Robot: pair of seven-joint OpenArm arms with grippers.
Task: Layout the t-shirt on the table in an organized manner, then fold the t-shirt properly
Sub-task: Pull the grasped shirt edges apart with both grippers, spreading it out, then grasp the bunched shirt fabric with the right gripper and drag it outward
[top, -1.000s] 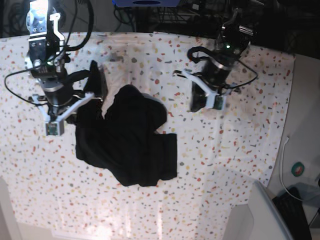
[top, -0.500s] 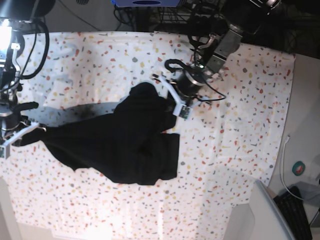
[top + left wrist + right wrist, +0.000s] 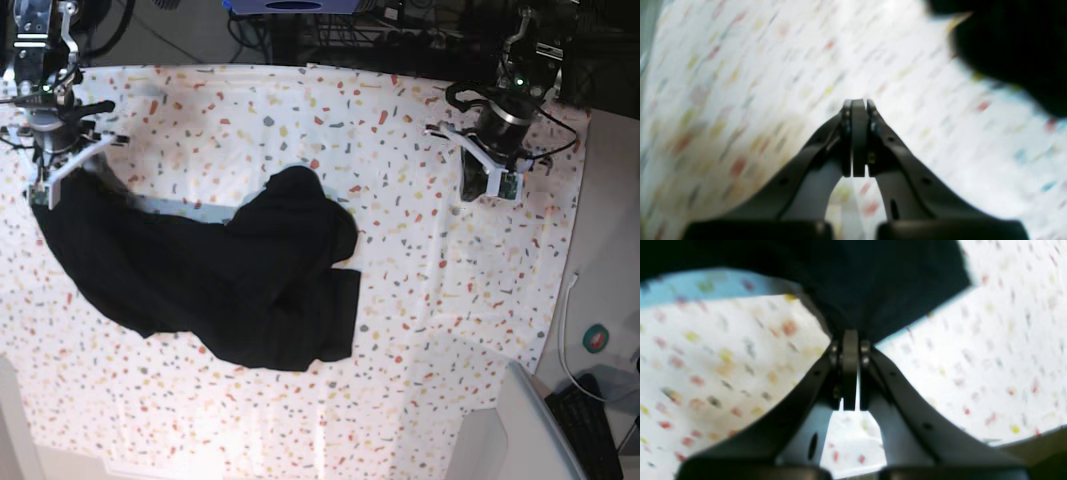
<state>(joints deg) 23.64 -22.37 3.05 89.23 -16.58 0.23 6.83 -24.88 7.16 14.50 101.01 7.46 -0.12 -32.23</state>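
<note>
The black t-shirt [image 3: 240,280] lies bunched on the speckled table [image 3: 430,300], with one end drawn out toward the far left corner. There my right gripper [image 3: 55,183] is shut on the shirt's edge. In the right wrist view the black fabric [image 3: 890,280] runs straight into the closed tips of the right gripper [image 3: 850,335]. My left gripper [image 3: 470,186] hovers at the far right, well away from the shirt. The left wrist view shows the left gripper [image 3: 858,102] shut with nothing between its fingers. Dark cloth [image 3: 1013,50] lies apart from it at the upper right.
The table's right edge [image 3: 570,250] borders grey floor holding a white cable [image 3: 566,340], a small round green object [image 3: 598,338] and a grey bin [image 3: 525,430]. Dark equipment and cables stand behind the table's far edge [image 3: 300,66].
My right gripper has carried the shirt's edge up toward the far left corner, stretching the fabric out. My left gripper has left the shirt's right edge and drawn back to the far right, holding nothing.
</note>
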